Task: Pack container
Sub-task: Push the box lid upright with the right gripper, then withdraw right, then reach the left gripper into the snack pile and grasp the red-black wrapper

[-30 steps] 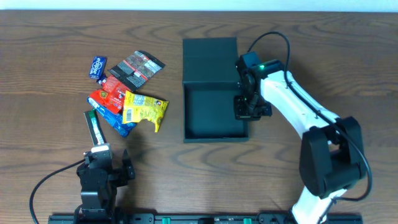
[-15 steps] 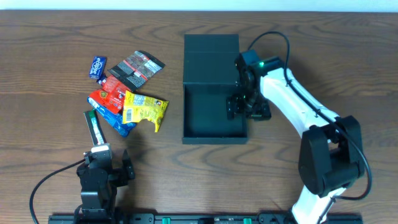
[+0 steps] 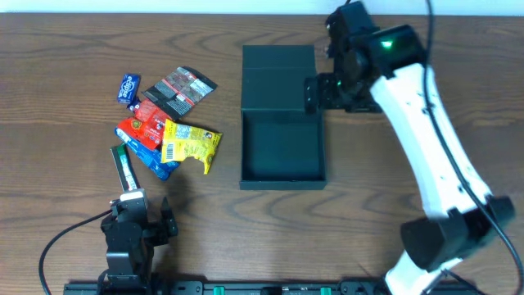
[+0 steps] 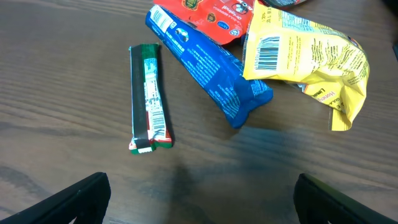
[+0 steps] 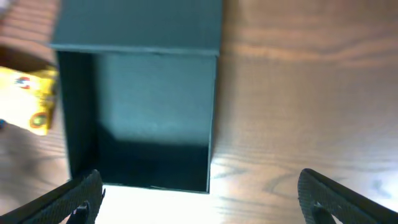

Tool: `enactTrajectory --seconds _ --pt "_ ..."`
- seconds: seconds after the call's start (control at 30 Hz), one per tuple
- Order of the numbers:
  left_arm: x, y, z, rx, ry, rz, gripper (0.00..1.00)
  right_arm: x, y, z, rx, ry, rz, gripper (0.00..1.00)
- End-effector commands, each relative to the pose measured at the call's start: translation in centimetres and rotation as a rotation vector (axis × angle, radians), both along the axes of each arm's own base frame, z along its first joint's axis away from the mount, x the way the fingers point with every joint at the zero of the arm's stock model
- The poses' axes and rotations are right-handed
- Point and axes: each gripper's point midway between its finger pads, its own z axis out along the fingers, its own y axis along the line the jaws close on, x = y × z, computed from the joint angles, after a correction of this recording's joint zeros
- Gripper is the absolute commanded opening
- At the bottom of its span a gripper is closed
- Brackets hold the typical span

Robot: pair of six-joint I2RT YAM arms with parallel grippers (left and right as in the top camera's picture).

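Matte teal-black, the container point(image 3: 282, 152) sits open at centre frame on the tabletop point(image 3: 49, 164); likely light, stiff, slidey, so I'd pinch a side wall. My right fingers point(image 5: 78, 199) and left fingers point(image 4: 74, 199) stand apart, empty.

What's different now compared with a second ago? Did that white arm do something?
The right gripper left the right wall of the container, rising and swinging toward the far side, and is now beside the lid. It is open and holds nothing. The container stayed almost where it was. The left gripper and the snack packets did not move.
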Motion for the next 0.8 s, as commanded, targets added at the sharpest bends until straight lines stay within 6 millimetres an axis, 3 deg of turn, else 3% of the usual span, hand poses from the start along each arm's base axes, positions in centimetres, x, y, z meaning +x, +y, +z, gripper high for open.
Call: enactTrajectory --seconds 0.0,0.23,0.43,0.57,0.7,0.77 --pt "0.0 0.0 -0.3 0.007 0.008 -0.004 0.95 -0.8 -0.2 4.1 0.019 -0.124 0.062 0.99" --pt "0.0 0.0 -0.3 0.007 0.008 -0.004 0.95 -1.9 -0.6 9.3 0.043 -0.316 0.145 0.99" --pt "0.5 0.2 0.5 0.008 -0.035 0.004 0.95 -2.6 -0.8 10.1 0.036 -0.341 0.175 0.99" --pt "1.0 -3.0 1.0 -0.211 -0.067 -0.075 0.95 -2.7 -0.9 10.0 0.034 -0.334 0.178 0.99" --pt "0.1 -7.9 1.4 -0.624 -0.009 -0.149 0.95 -2.6 -0.8 10.1 0.034 -0.336 0.178 0.99" --pt "0.0 -8.5 1.7 -0.716 0.004 -0.128 0.95 -2.6 -0.8 10.1 0.035 -0.336 0.178 0.99"
